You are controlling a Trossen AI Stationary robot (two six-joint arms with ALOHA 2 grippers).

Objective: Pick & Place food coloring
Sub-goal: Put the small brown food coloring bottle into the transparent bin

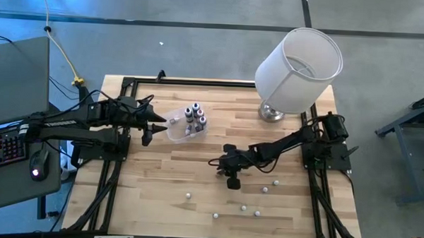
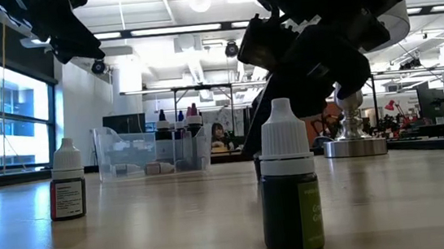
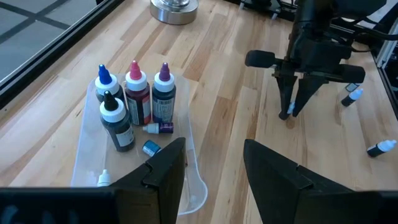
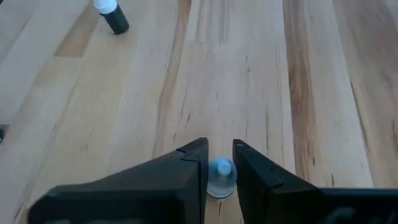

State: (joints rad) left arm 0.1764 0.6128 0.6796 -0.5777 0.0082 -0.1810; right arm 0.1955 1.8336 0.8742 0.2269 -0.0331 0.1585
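Observation:
The food coloring is spread over two places. Several taller bottles [image 3: 134, 93] with blue, pink, purple and dark tips stand in a clear tub [image 3: 87, 155] at the table's far left. Tiny white-capped bottles [image 1: 243, 206] lie scattered over the near right of the table. My right gripper [image 4: 221, 149] is low over the table's middle [image 1: 216, 162], shut on one tiny bottle. My left gripper [image 3: 214, 174] hangs open above the tub's near end [image 1: 146, 131], touching nothing. My right gripper pinches a tiny bottle with a pale blue cap [image 4: 221, 169] between its two fingertips [image 4: 198, 158]. The fingers slant down at it from the table's right side. The bottle is upright, at the level of the tabletop.
A big white lampshade [image 1: 299, 62] on a metal foot [image 3: 174, 9] stands at the far right. In the low view a dark green-labelled bottle [image 2: 290, 191] stands close in front and a red-labelled one [image 2: 67, 188] at the left. Bare wood lies between tub and right gripper.

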